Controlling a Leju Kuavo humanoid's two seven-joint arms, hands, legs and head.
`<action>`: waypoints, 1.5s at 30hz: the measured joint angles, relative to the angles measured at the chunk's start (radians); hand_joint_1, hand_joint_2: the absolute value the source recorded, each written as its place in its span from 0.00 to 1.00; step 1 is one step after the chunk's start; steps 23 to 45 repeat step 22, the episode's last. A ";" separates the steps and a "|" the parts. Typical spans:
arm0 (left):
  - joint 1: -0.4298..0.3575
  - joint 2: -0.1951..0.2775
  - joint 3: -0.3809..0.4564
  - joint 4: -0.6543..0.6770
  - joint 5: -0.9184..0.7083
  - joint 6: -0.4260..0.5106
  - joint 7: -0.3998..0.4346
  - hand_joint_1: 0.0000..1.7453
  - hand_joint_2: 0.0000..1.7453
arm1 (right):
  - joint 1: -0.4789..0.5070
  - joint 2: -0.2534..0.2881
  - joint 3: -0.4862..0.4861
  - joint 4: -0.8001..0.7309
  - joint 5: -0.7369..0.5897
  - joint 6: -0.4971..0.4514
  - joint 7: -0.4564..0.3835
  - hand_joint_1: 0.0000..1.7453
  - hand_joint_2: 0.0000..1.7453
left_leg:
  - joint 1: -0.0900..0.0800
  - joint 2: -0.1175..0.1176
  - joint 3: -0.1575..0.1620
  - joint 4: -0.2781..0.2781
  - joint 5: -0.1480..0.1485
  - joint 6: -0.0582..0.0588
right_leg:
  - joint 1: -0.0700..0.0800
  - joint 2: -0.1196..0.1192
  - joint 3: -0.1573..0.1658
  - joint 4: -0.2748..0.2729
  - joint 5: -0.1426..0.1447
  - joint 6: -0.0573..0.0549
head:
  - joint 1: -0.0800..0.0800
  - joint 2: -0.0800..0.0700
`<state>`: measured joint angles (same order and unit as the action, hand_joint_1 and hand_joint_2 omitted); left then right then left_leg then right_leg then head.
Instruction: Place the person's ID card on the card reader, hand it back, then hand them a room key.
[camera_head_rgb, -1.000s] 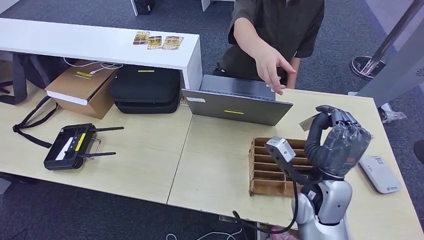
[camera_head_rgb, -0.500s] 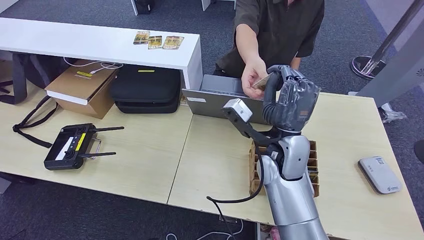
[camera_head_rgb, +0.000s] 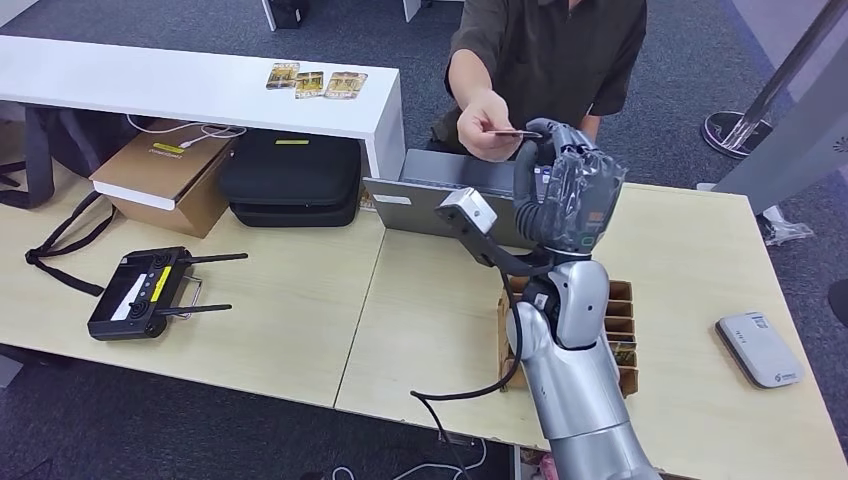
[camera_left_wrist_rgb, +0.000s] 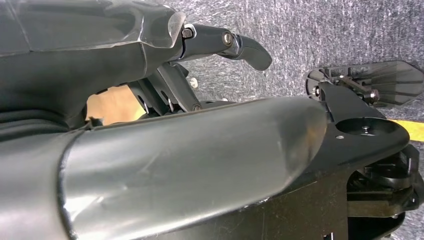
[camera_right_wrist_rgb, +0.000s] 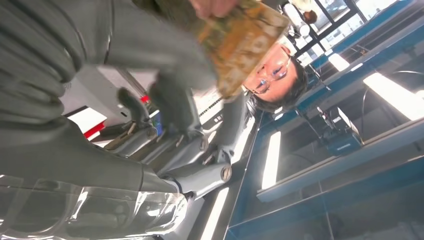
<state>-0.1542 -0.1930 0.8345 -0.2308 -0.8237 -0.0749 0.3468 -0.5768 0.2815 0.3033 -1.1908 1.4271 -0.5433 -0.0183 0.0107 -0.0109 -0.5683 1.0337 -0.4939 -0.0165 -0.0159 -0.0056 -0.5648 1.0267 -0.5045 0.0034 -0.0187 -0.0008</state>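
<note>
A: Head view, handover stage. Right hand is raised over the laptop, fingers up at the room key. The person's hand pinches the card's other end. Who carries it?

B: Cannot tell from this angle. Right wrist view shows the card against the thick thumb, with the person's fingertips at its top edge. Both appear to touch it; whether the robot's fingers are pinching or loosened is not resolved.

A: Left hand?

B: Left wrist view: left hand hangs low over grey carpet, one finger extended, nothing visibly held. Full posture hidden by its own cover, so cannot tell.

A: Risks, as judgement?

B: 1. Release before the person's pinch is firm: card drops onto the laptop or into the cardboard card rack below.
2. Hand keeps pinching while the person pulls: card bends or the fingers get dragged.
3. On retracting, the forearm sits right above the rack and close to the laptop lid; a low path could knock either.

A: Card reader?

B: White unit on the desk, well apart to the robot's right, nothing on it.
</note>
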 joint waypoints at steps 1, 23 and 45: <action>-0.002 0.000 -0.001 0.000 -0.001 0.000 0.001 0.00 0.00 | 0.000 0.000 0.000 0.003 -0.001 0.002 0.000 0.00 0.00 | 0.000 0.000 0.000 0.000 0.000 0.000 | 0.000 0.000 0.000 0.000 0.000 0.000 | 0.000 0.000; -0.005 0.001 -0.004 0.000 -0.003 0.001 0.008 0.00 0.00 | 0.098 -0.025 -0.017 -0.107 0.006 0.020 0.047 0.00 0.00 | 0.000 0.000 -0.001 0.000 0.000 0.000 | 0.000 0.000 -0.001 0.000 0.000 0.000 | 0.000 0.000; -0.005 0.001 -0.004 0.000 -0.003 0.001 0.008 0.00 0.00 | 0.098 -0.025 -0.017 -0.107 0.006 0.020 0.047 0.00 0.00 | 0.000 0.000 -0.001 0.000 0.000 0.000 | 0.000 0.000 -0.001 0.000 0.000 0.000 | 0.000 0.000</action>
